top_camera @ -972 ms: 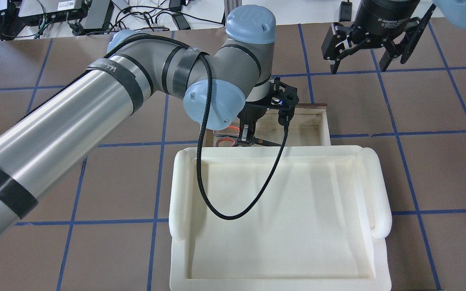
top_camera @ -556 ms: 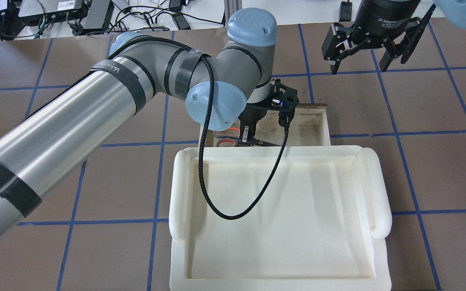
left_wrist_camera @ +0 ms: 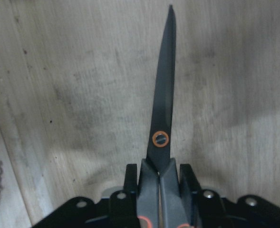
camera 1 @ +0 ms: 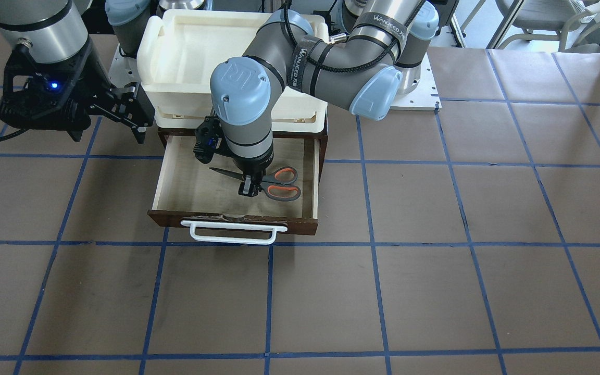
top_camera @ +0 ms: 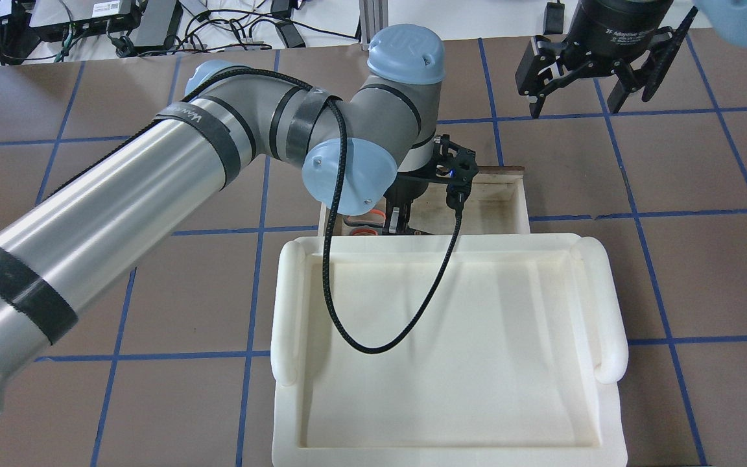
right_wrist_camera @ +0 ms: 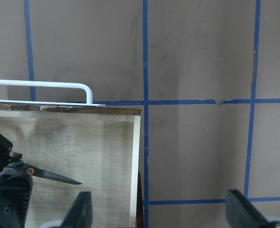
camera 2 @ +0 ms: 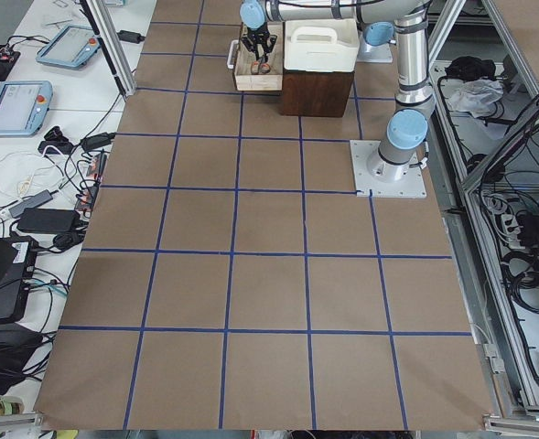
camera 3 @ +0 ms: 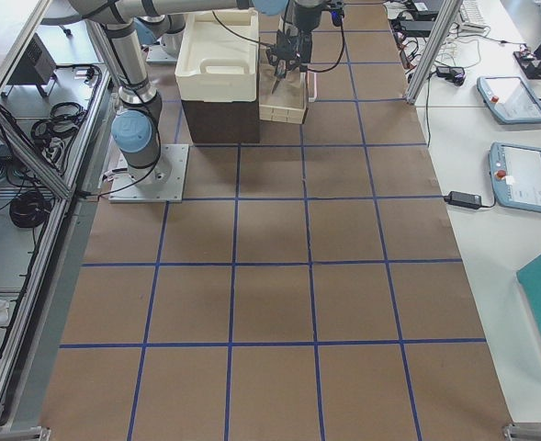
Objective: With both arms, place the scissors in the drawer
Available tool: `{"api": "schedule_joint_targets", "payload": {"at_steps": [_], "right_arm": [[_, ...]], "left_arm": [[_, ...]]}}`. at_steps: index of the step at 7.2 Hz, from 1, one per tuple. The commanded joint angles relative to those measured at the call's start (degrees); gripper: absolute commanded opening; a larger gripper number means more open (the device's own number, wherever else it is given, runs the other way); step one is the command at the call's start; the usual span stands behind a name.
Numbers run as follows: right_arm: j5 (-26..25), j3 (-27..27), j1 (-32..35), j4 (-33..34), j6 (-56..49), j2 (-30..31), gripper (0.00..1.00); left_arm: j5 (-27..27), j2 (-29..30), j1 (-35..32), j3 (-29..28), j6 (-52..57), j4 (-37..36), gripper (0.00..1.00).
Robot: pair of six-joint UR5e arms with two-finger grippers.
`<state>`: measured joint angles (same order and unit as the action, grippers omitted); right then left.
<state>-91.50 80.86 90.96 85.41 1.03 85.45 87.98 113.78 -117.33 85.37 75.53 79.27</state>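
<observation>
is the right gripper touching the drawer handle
No, the right gripper hangs open beside the drawer near its back corner, well apart from the white handle on the front.

In the overhead view our left arm [top_camera: 120, 194] stretches in from the lower left, wrist bent straight down, its hand [camera 1: 248, 190] pinched tight on the scissors [camera 1: 271, 185]. Our right hand [top_camera: 581, 97] hangs at the upper right, fingers spread wide.

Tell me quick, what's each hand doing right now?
Left hand: closed on the scissors, inside the drawer.
Right hand: open, holding nothing.
</observation>
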Motion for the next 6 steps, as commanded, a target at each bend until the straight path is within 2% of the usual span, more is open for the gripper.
{"api": "schedule_joint_targets", "payload": {"at_steps": [1,2,4,5,6], "right_arm": [[-0.7,0.0,-0.08,-0.07,0.03,-0.02,1.0],[-0.7,0.0,-0.08,-0.15,-0.06,-0.02,1.0],[-0.35,0.0,-0.08,0.19,-0.06,-0.02,1.0],[-0.61,0.0,-0.08,0.11,0.03,-0.02,1.0],[-0.79,0.0,-0.08,0.11,0.03,-0.02,1.0]], "left_arm": [[0.0,-0.05,-0.09,0.41,-0.12,-0.17,0.0],[-0.17,-0.14,-0.09,0.41,-0.9,-0.17,0.0],[-0.09,-0.05,-0.09,0.59,-1.08,-0.17,0.43],[-0.17,-0.4,-0.09,0.59,-1.08,-0.17,0.59],[-0.09,-0.31,-0.09,0.59,-1.0,-0.25,0.68]]}}
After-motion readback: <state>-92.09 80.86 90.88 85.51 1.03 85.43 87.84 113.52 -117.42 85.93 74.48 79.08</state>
